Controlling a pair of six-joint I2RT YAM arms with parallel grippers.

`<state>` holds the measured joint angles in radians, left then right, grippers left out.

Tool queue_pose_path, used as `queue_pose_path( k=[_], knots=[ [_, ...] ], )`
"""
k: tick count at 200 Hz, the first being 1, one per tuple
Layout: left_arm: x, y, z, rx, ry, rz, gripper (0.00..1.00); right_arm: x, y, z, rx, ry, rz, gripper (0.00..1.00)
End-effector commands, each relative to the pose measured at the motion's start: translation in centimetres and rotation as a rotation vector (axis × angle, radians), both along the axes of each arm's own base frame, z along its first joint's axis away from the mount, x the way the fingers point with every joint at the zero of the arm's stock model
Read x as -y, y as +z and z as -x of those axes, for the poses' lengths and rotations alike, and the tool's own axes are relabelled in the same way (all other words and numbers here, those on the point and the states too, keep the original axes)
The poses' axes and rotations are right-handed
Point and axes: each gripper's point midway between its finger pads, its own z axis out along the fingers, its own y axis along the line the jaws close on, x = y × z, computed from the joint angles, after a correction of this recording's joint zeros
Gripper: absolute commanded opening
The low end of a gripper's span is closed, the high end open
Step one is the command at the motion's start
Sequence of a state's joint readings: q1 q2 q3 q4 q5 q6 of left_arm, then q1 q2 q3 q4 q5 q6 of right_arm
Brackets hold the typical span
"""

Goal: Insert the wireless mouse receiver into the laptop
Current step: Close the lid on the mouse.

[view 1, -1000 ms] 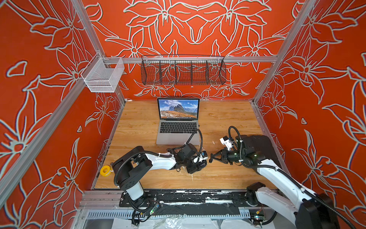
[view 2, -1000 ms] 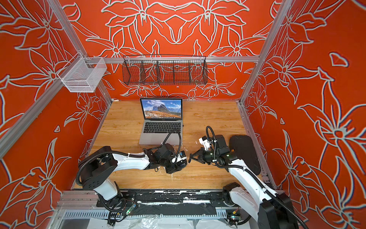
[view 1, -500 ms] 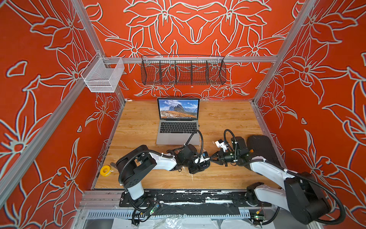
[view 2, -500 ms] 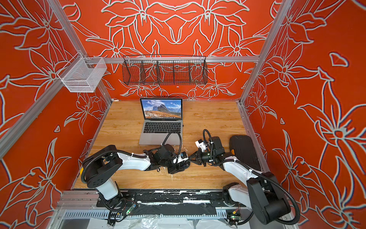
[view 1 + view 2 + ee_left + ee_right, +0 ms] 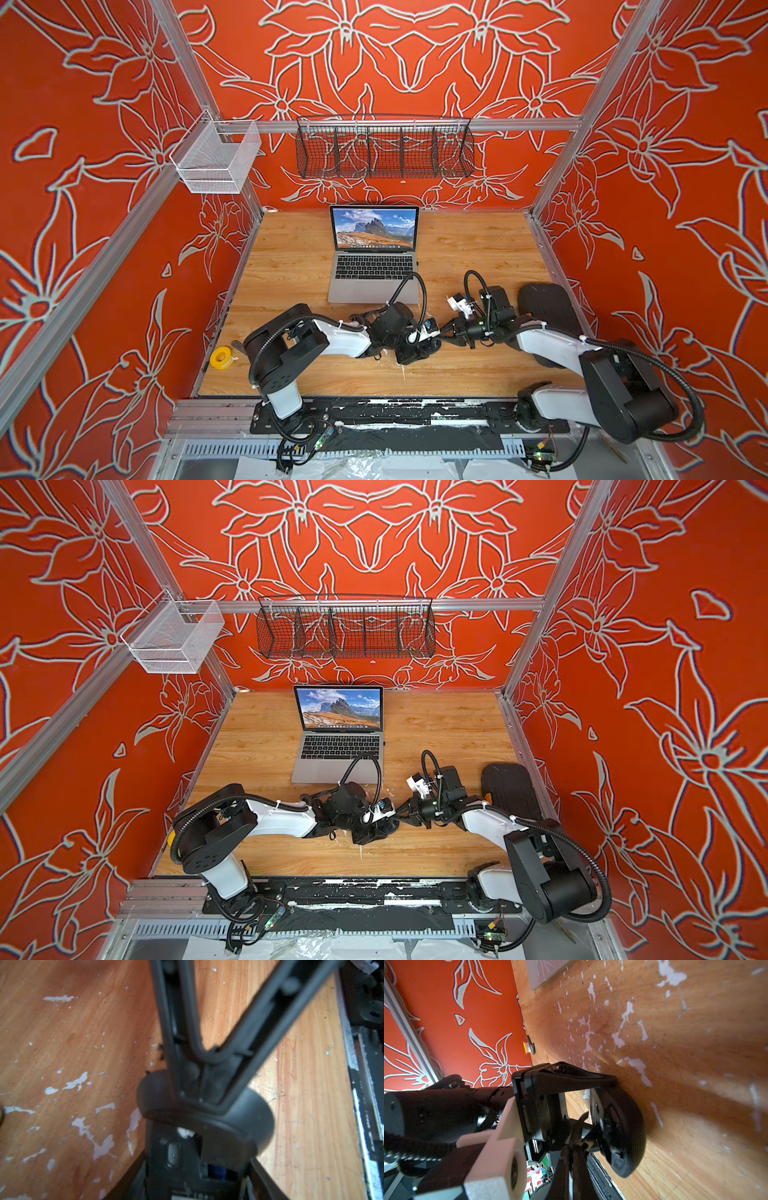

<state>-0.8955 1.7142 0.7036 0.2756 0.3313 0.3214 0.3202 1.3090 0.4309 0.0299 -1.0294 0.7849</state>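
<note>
The silver-grey laptop stands open at the back middle of the wooden table. In front of it my left gripper is shut on a black oval mouse, held on edge just above the table with its open underside turned toward my right arm. My right gripper is shut, with its fingertips against that underside. The wireless mouse receiver cannot be made out in any view.
A large flat black piece lies by the right wall behind my right arm. A yellow tape roll sits at the left edge. A white basket and a black wire basket hang on the walls.
My right gripper has moved left, still shut, from a gap away until its tips meet the mouse. The left gripper shifted slightly right, keeping its hold on the mouse.
</note>
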Motion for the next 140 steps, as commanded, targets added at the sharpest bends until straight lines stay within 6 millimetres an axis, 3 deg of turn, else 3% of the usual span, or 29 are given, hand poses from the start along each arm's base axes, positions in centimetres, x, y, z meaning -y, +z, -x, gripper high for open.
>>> queue_pose_path(
  k=[1, 48, 115, 140],
  knots=[
    [-3.9, -4.9, 3.3, -0.162, 0.0, -0.181, 0.38, 0.9, -1.6, -0.2, -0.005, -0.016, 0.096, 0.0],
    [-3.9, -5.0, 3.2, -0.162, 0.007, -0.187, 0.37, 1.6, -2.3, 0.5, -0.024, 0.006, 0.167, 0.09],
    [-4.0, -5.2, 3.3, -0.17, 0.01, -0.194, 0.36, 1.9, -2.3, 0.1, -0.004, 0.003, 0.198, 0.31],
    [-4.1, -5.3, 3.3, -0.176, 0.013, -0.197, 0.35, 2.5, -2.1, 0.0, 0.023, 0.0, 0.247, 0.47]
  ],
)
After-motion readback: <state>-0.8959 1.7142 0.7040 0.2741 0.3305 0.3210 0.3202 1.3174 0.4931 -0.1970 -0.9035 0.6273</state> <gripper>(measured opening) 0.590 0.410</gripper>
